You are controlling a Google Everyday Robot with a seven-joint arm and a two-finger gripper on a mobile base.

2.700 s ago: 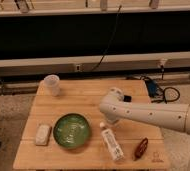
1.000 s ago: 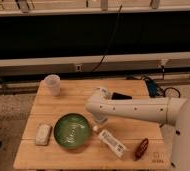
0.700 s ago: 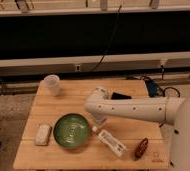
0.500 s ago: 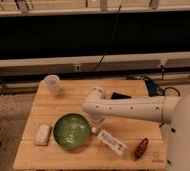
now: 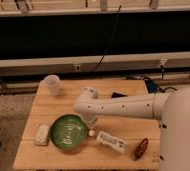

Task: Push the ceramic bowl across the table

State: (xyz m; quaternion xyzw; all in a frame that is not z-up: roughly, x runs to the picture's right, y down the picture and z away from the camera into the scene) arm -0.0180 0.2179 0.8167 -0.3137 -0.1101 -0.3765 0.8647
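The gripper is seen at the right rim of the round, shallow, glossy green ceramic bowl with pale swirl lines inside, right at or against that rim. The white robot arm is stretched from the right edge of the view leftward over the square light-wood butcher-block table. The bowl is placed on the front left part of the table. A small pale rectangular block is found just left of the bowl. A bottle with a white cap and a white label lies just right of it, and a dark reddish-brown oval item is set further right. A translucent plastic cup stands upright near the back left corner.
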